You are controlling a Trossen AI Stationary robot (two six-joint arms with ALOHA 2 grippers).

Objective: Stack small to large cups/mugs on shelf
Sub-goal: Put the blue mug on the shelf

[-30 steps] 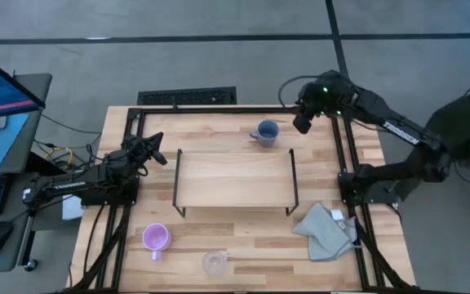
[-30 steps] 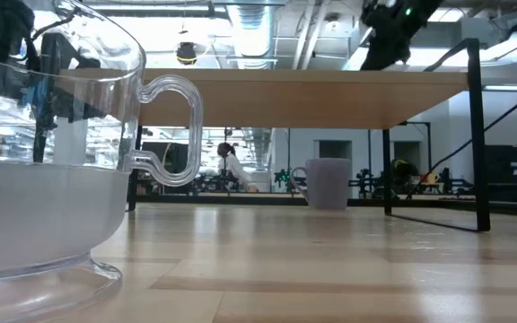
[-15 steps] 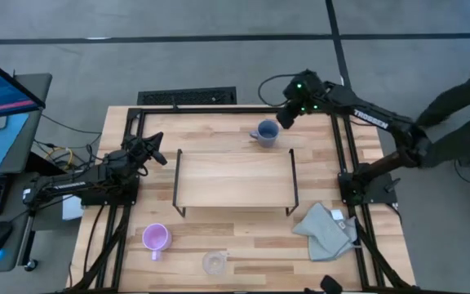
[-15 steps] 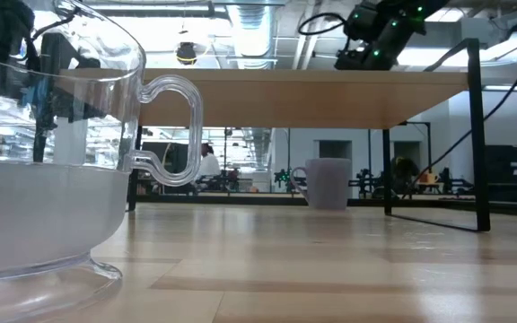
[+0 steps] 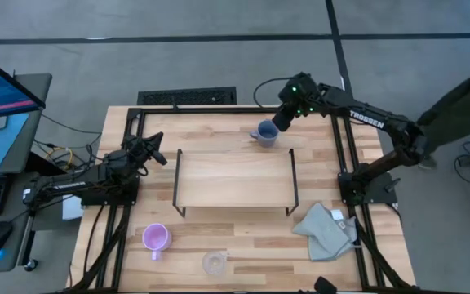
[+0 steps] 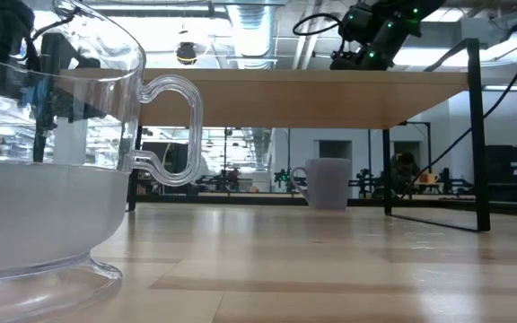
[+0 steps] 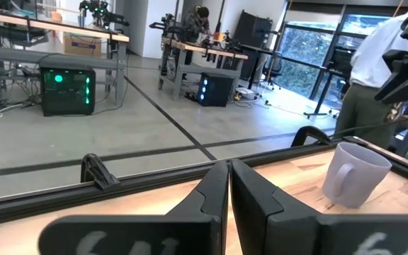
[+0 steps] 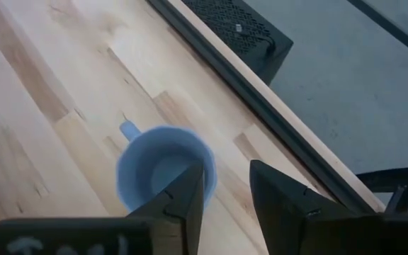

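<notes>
The shelf [image 5: 235, 180] stands mid-table, its black wire legs closing both short ends; the low view shows open room beneath its top. Behind it the blue-grey mug [image 5: 266, 132] occupies the strip up to the table [image 5: 219, 131] frame's rear rail, with the right gripper [image 5: 285, 122] just beside it, jaws parted. The front strip holds the pink-purple mug [image 5: 155, 238], the glass cup [image 5: 215, 262] and the cloth [image 5: 326, 230], apparently with clear gaps between. The left gripper [image 5: 155, 151], closed, sits off the shelf's left end.
</notes>
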